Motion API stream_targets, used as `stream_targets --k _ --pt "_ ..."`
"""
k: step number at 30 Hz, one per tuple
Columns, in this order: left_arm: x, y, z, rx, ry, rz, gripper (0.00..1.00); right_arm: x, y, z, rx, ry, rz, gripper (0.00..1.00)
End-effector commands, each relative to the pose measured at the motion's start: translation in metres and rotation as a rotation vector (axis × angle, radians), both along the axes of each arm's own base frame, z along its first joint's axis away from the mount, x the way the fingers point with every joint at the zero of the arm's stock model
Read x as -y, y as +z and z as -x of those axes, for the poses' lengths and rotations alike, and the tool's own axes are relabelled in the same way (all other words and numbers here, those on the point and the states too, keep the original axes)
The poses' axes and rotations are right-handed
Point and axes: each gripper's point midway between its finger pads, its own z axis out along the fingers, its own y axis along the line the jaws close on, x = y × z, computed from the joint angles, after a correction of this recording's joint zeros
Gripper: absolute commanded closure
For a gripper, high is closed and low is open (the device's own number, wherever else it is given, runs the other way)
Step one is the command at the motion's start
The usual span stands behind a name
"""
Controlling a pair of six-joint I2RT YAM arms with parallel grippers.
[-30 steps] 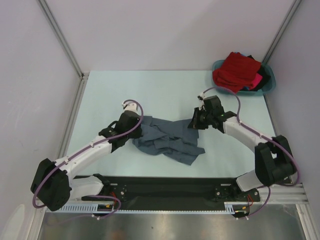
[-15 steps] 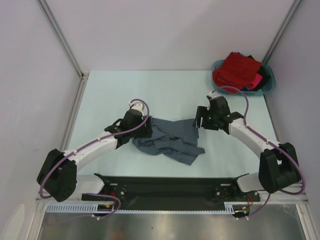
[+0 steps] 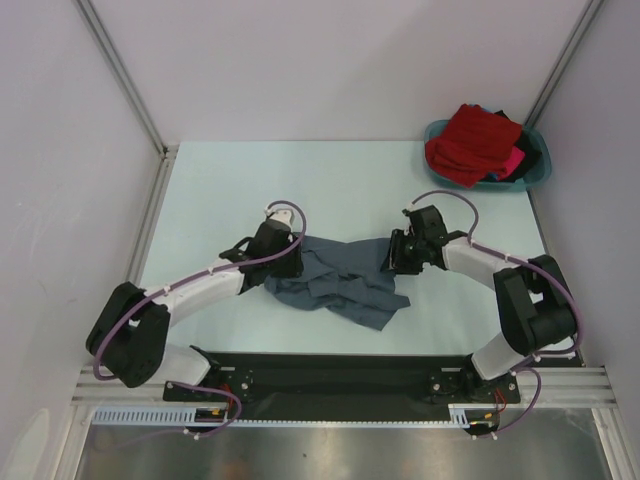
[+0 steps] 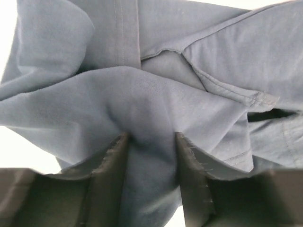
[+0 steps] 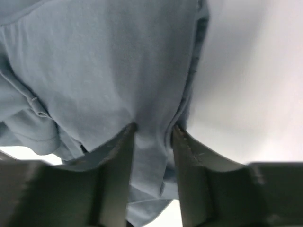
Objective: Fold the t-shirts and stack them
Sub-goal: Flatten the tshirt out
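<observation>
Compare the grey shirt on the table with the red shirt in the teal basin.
The grey shirt lies crumpled on the table; the red shirt is heaped in the teal basin. The grey shirt has cloth between the fingers of the left gripper and right gripper; the red shirt is untouched. Neither is neatly folded.

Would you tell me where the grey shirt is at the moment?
In the top view the grey shirt lies crumpled mid-table between the left gripper and right gripper, with the basin far off at back right.

T-shirt (image 3: 345,278) at table (image 3: 250,180) centre; basin (image 3: 538,178) (shirts (image 3: 475,140) heaped inside) at far-right corner
</observation>
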Motion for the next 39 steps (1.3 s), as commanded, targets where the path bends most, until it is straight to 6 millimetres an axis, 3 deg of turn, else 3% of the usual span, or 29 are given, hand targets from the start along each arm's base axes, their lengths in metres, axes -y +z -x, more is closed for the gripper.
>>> stream_targets --k 1,2,3,5,9,10,11,14,17,18,24,30,33,39 --pt "0.006 -0.001 -0.004 0.009 -0.014 0.026 0.59 -0.018 0.004 -0.003 0.011 0.031 -0.085 0.63" --pt "0.007 -0.005 -0.004 -0.001 -0.015 0.024 0.74 -0.019 0.005 -0.004 0.015 0.036 -0.093 0.68" --pt "0.008 -0.007 -0.004 -0.007 -0.020 0.024 0.84 -0.020 0.007 -0.004 0.020 0.043 -0.096 0.79" --pt "0.008 -0.010 -0.003 -0.013 -0.022 0.019 1.00 -0.021 0.017 -0.006 0.055 0.055 -0.080 0.90" --pt "0.004 -0.001 -0.004 0.009 -0.015 0.012 1.00 -0.009 0.055 -0.012 0.187 0.046 -0.011 1.00" --pt "0.001 0.002 -0.003 0.016 -0.011 0.001 1.00 0.001 0.063 -0.016 0.224 0.011 0.028 1.00" --pt "-0.001 0.007 -0.004 0.029 -0.006 -0.002 1.00 0.009 0.087 -0.015 0.287 -0.008 0.040 1.00" --pt "-0.009 0.023 -0.005 0.064 0.005 -0.027 1.00 0.041 0.127 -0.015 0.397 -0.112 0.118 1.00" --pt "-0.018 0.040 -0.006 0.098 0.021 -0.052 1.00 0.071 0.148 -0.012 0.442 -0.207 0.183 1.00" --pt "-0.020 0.043 -0.006 0.104 0.018 -0.062 1.00 0.078 0.163 -0.010 0.478 -0.231 0.183 1.00" --pt "-0.029 0.055 -0.011 0.125 0.021 -0.117 1.00 0.116 0.162 0.000 0.457 -0.349 0.313 1.00" --pt "-0.046 0.045 -0.020 0.088 0.074 -0.193 1.00 0.149 0.136 0.007 0.351 -0.470 0.448 1.00" --pt "-0.053 0.043 -0.026 0.073 0.105 -0.204 1.00 0.148 0.133 0.005 0.361 -0.462 0.442 1.00" --pt "-0.049 0.043 -0.034 0.089 0.107 -0.183 0.97 0.137 0.136 -0.020 0.422 -0.422 0.366 1.00"
